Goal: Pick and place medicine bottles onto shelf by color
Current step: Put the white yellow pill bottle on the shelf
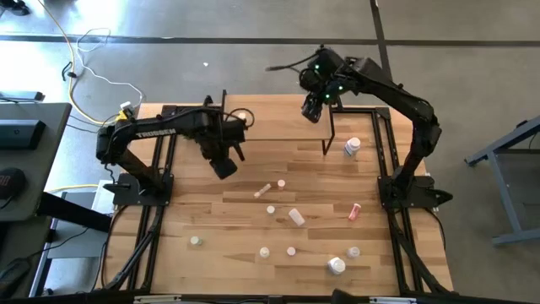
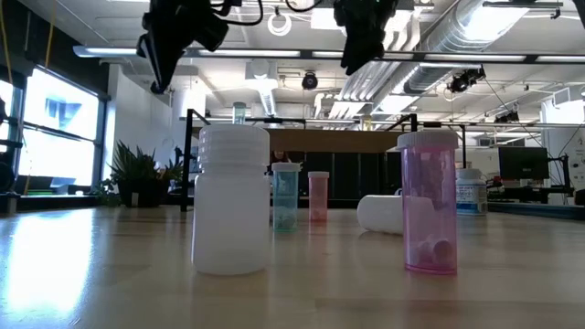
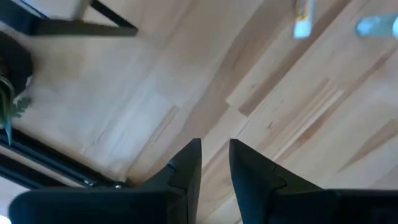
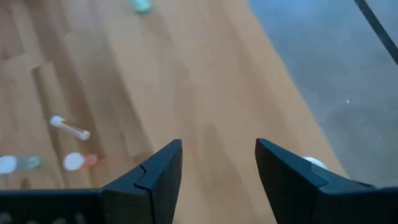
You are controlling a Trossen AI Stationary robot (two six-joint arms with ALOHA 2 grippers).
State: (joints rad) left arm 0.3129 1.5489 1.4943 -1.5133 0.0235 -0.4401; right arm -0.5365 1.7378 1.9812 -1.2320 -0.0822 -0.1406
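Several small medicine bottles lie or stand scattered on the tabletop: a white one with a blue label [image 1: 353, 147], a pink one lying down [image 1: 354, 211], a larger white one [image 1: 337, 266] and a lying white one [image 1: 296, 217]. The low view shows a white bottle [image 2: 230, 201] and a pink bottle [image 2: 430, 206] standing close by. The shelf [image 2: 320, 142] stands on black legs at the far side. My left gripper [image 1: 226, 165] hovers narrowly open above bare wood in front of the shelf. My right gripper [image 1: 312, 110] hangs half open, high over the shelf's right part.
A small green plant [image 3: 9, 106] shows at the table's far left. Black frame rails [image 1: 388, 160] run along both sides of the table. The shelf's far edge and grey floor [image 4: 348, 74] show beyond my right gripper [image 4: 217, 162].
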